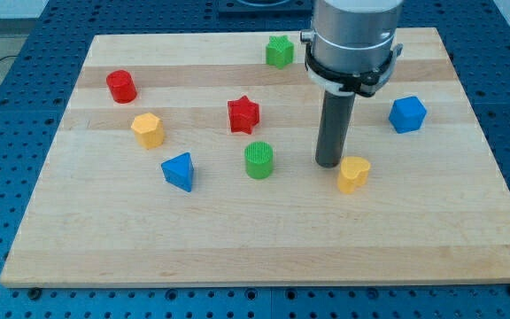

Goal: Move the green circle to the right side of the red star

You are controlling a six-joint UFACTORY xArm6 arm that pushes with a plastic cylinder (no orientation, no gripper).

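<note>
Green ridged circle block (258,160) sits below the red star block (243,114); my tip (329,164), fingerless, stands right of it, so next I should circle left.

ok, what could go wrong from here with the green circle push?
1. My tip sits to the view's right of the green circle; pushing from this side would drive it leftward, away from the goal.
2. The yellow block lies right beside my tip, so swinging round may knock it.
3. The green circle lies just below the red star; an off-centre push could bump the star.
</note>
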